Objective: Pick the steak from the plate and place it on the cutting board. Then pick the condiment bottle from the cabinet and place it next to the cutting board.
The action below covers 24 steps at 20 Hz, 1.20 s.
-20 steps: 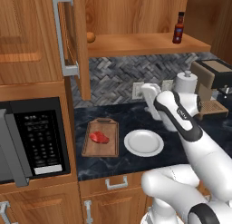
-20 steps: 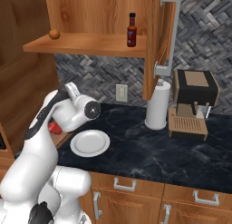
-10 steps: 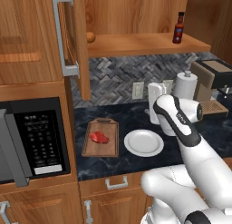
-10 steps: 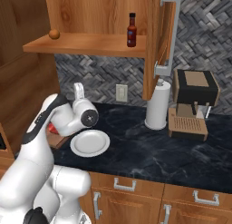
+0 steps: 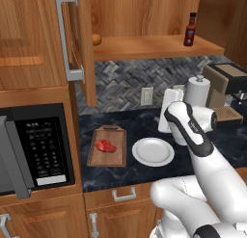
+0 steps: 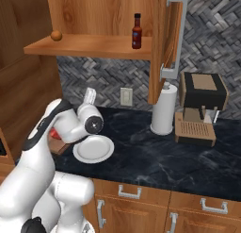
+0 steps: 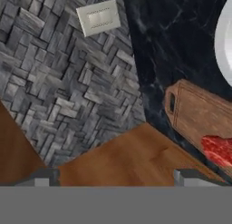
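Note:
The red steak (image 5: 105,146) lies on the brown cutting board (image 5: 107,155), left of the bare white plate (image 5: 153,152). The hand view shows the board (image 7: 199,114), the steak (image 7: 219,149) and the plate's rim (image 7: 225,41). High on the open cabinet's shelf (image 5: 154,44) stands the condiment bottle (image 5: 191,30), also in the right base view (image 6: 137,31). My gripper (image 5: 172,93) points left and towards the back, in front of the backsplash, right of the board and well below the shelf. Its fingertips (image 7: 43,177) stand wide apart, so it is open with nothing between them.
The cabinet door (image 5: 82,44) with its grey handle (image 5: 67,34) hangs open above the board. A paper-towel roll (image 6: 164,109) and a coffee machine (image 6: 200,104) stand at the right. The black microwave (image 5: 34,145) is at the left. A small round brown thing (image 5: 96,38) sits on the shelf.
The hand has drifted to the right along the backsplash, away from the cutting board. The steak, plate and bottle have not moved.

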Tool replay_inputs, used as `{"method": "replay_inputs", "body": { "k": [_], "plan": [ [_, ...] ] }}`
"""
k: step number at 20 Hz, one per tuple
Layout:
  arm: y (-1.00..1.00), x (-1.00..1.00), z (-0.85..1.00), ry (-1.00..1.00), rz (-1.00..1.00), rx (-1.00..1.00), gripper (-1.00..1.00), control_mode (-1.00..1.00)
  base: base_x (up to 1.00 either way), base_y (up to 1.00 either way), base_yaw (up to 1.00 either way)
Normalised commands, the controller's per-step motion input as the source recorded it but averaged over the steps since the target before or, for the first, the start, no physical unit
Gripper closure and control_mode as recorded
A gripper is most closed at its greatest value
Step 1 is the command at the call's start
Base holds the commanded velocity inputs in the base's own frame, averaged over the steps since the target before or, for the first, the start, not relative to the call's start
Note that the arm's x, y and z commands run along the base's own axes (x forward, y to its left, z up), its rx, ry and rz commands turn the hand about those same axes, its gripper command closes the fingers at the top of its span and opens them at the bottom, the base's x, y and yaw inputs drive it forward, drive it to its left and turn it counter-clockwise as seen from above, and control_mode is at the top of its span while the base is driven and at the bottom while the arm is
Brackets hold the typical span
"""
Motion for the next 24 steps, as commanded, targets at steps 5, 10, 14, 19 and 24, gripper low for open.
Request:
{"method": "replay_inputs", "body": {
  "k": [5, 10, 14, 19, 24],
  "plan": [
    [-0.21, 0.0, 0.0, 0.12, -0.04, 0.32, -1.0, -1.0, 0.0, 0.0, 0.0],
    [-0.24, 0.0, 0.0, 0.08, 0.0, 0.29, -1.0, -1.0, 0.0, 0.0, 0.0],
    [-0.35, 0.0, 0.0, 0.06, 0.0, 0.24, -1.0, -1.0, 0.0, 0.0, 0.0],
    [-0.16, 0.0, 0.0, 0.07, 0.01, 0.19, -1.0, -1.0, 0.0, 0.0, 0.0],
    [0.0, 0.0, 0.0, 0.09, 0.0, 0.13, -1.0, -1.0, 0.0, 0.0, 0.0]
  ]
}}
